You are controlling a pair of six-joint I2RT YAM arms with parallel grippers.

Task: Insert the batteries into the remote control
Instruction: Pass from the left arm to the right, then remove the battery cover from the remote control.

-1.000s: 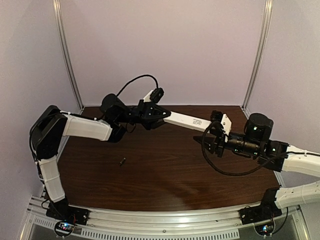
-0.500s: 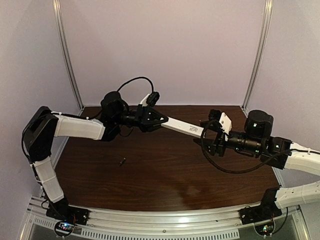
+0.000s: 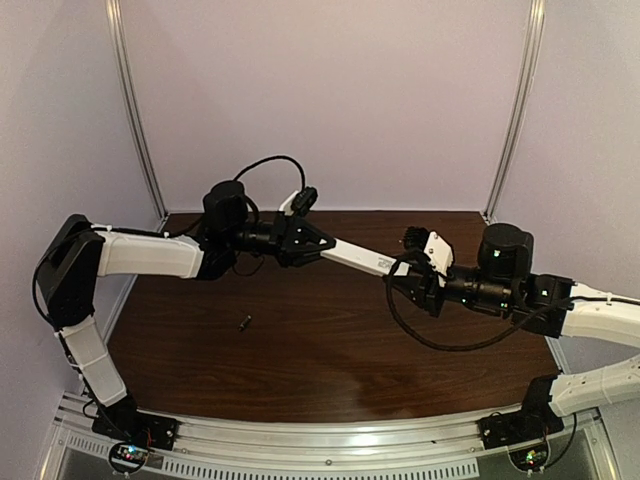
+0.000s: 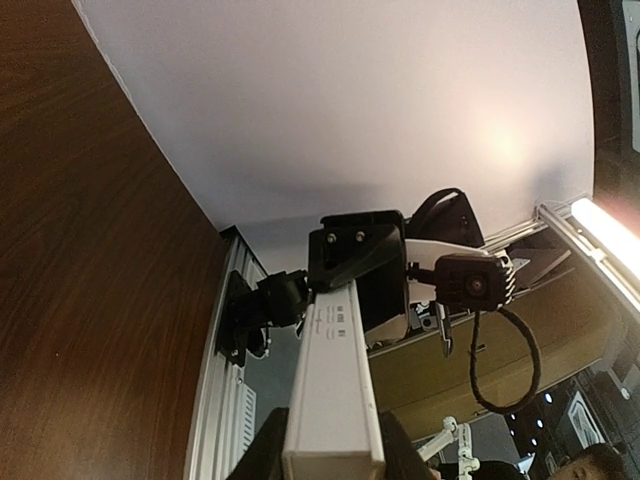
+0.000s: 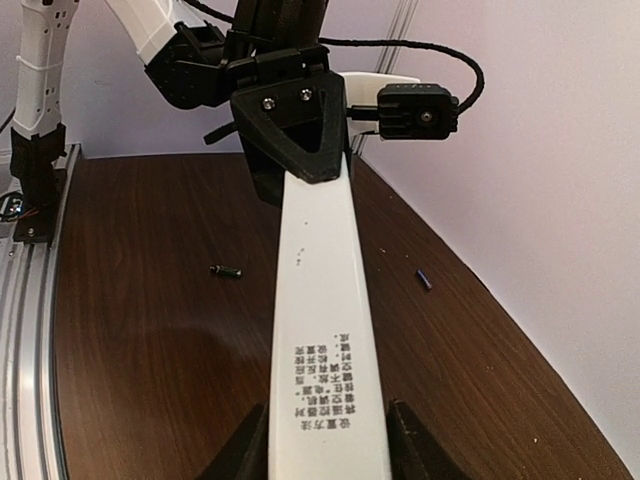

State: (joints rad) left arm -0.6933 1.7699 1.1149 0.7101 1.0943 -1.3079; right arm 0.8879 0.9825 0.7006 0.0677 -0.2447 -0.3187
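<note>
The remote control [image 3: 356,257] is a slim white bar held in the air between both grippers. My left gripper [image 3: 320,243] is shut on its far-left end. My right gripper [image 3: 402,279] is shut on its near-right end. In the right wrist view the remote [image 5: 318,300] runs away from my right gripper [image 5: 325,455], printed label up, to the left gripper [image 5: 298,130]. In the left wrist view my left gripper [image 4: 335,455] clamps the remote [image 4: 333,380]. One dark battery [image 3: 244,323] lies on the table. The right wrist view shows that dark battery [image 5: 226,271] and the bluish battery [image 5: 424,279].
The brown table [image 3: 330,370] is bounded by purple walls behind and at the sides, and by a metal rail [image 3: 320,455] at the near edge. The right arm's cable [image 3: 440,345] loops below the wrist.
My right gripper has moved left onto the remote's free end. My left arm has shifted a little and lowered the remote towards it. The dark battery has not moved.
</note>
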